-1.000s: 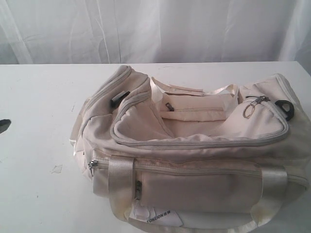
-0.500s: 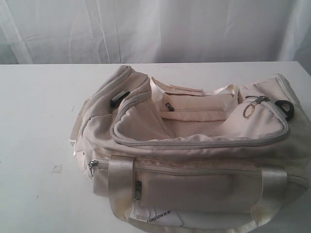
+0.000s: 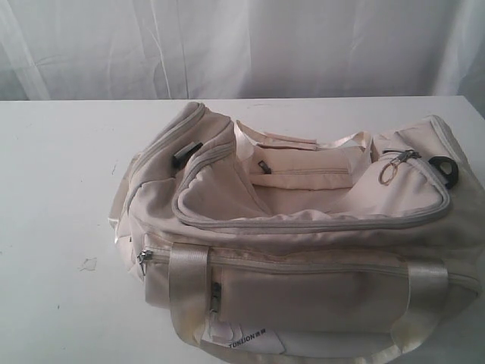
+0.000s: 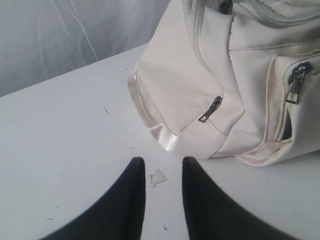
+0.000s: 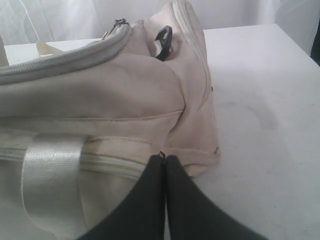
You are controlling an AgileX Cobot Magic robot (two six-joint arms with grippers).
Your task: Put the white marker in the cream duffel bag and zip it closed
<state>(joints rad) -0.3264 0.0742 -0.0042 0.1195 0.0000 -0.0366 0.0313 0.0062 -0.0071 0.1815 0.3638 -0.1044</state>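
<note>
The cream duffel bag [image 3: 303, 280] lies on the white table [image 3: 53, 189], and its grey top zipper [image 3: 303, 225] is open, its edge loose along the front side. The white marker is out of view. Neither gripper shows in the exterior view. In the left wrist view my left gripper [image 4: 162, 162] hovers open over bare table, a short way from the bag's end [image 4: 200, 75], with nothing between its fingers. My right gripper [image 5: 164, 159] is shut, its tips at the bag's other end [image 5: 100, 100] near a side zipper; a tiny dark bit shows at the tips.
A white curtain [image 3: 242, 45] hangs behind the table. A small chipped patch [image 3: 89, 264] marks the tabletop left of the bag, and it also lies between the left fingers as a pale chip [image 4: 158, 177]. The bag reaches the exterior view's right and lower edges.
A dark tip at the exterior view's left edge one second ago has gone out of that view. The bag has not moved.
</note>
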